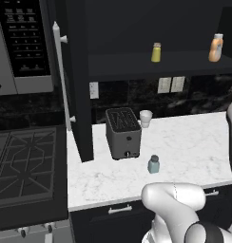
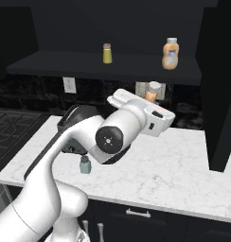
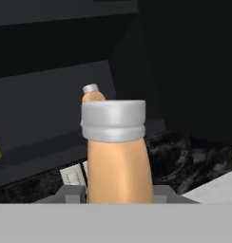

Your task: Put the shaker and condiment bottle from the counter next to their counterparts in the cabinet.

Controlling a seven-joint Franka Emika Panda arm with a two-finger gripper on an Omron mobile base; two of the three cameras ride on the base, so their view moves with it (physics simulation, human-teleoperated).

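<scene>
Condiment bottle (image 3: 119,161) upright dead centre, clamped between the end effector (image 3: 119,193) fingers at its lower body, grey cap up. Second orange bottle (image 3: 92,93) on the cabinet (image 3: 51,109) shelf behind it. Counter (image 3: 217,190) corner lower right.

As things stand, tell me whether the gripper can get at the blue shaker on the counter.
Probably not yet. The gripper is shut on the condiment bottle, raised toward the cabinet shelf. The shaker stands uncovered on the counter, but the bottle must be placed first.
</scene>
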